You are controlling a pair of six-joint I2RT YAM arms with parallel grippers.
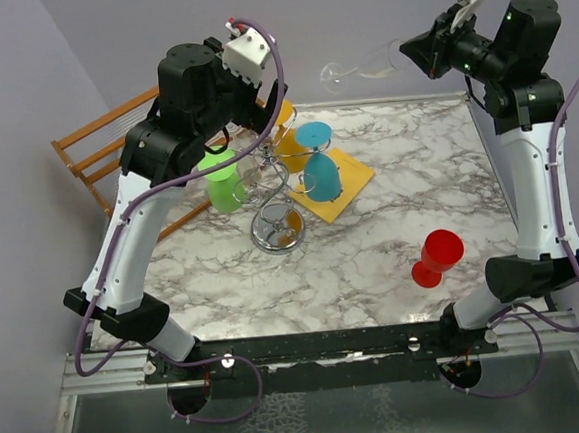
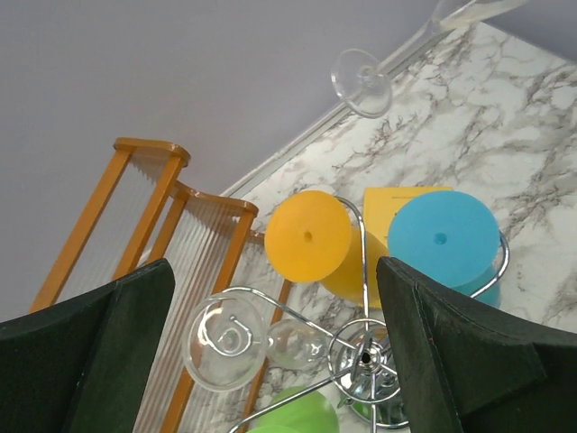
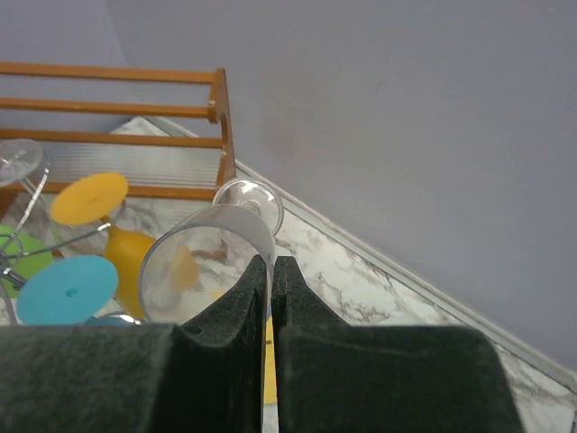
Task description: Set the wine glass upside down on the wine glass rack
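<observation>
A clear wine glass (image 1: 366, 69) hangs in the air at the table's back edge, lying sideways with its foot pointing left. My right gripper (image 1: 419, 50) is shut on the glass, its pads pinching the bowl's rim (image 3: 216, 236). The chrome wine glass rack (image 1: 273, 214) stands mid-table with green, orange and blue glasses hanging from it. In the left wrist view a clear glass (image 2: 224, 343) also hangs upside down on the rack (image 2: 365, 359). My left gripper (image 2: 273, 275) hovers open just above the rack, holding nothing.
A red glass (image 1: 436, 257) stands upright at the front right of the marble table (image 1: 374, 270). A yellow mat (image 1: 347, 185) lies behind the rack. An orange-brown wooden slatted rack (image 1: 104, 156) stands off the table's left back corner.
</observation>
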